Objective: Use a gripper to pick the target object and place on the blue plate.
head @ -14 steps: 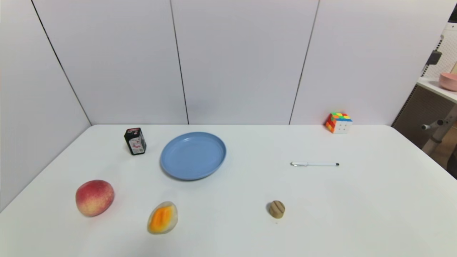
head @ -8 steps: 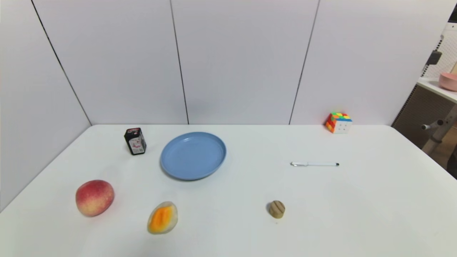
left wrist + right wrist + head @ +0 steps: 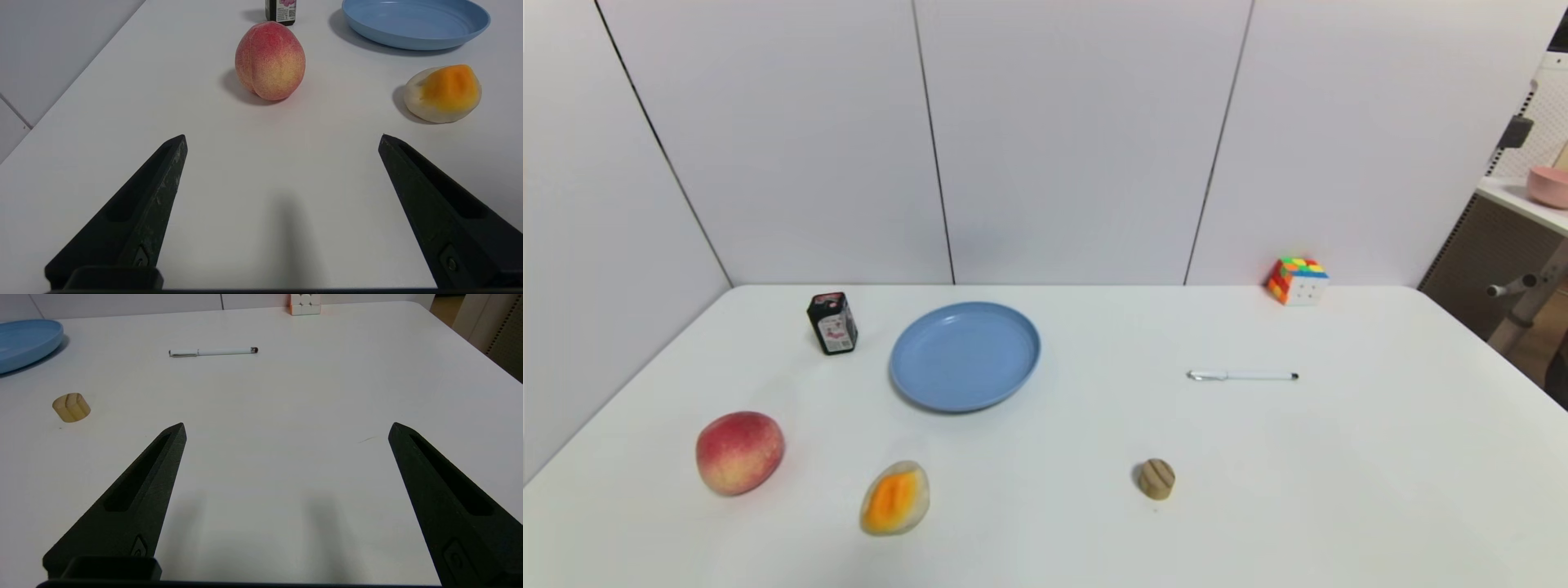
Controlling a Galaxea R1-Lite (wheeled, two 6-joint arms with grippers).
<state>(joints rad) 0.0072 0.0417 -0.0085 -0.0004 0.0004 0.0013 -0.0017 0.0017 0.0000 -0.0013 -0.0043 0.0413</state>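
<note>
Head view shows the peach (image 3: pixel 739 452) resting on the white table (image 3: pixel 1258 457), near the halved boiled egg and well apart from the blue plate (image 3: pixel 965 356). Left gripper (image 3: pixel 282 139) hovers before the peach, jaws wide; right gripper (image 3: pixel 286 428) sits over bare table, jaws also wide.

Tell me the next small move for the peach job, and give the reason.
Probably ease the left hand straight forward toward the round red-pink peach. Its fingers stand wide open with the peach ahead, roughly centred between them and still apart from it. The peach sits on the white table, short of the round light-blue plastic plate, which lies bare. The right hand faces the other side, nowhere near the peach.
</note>
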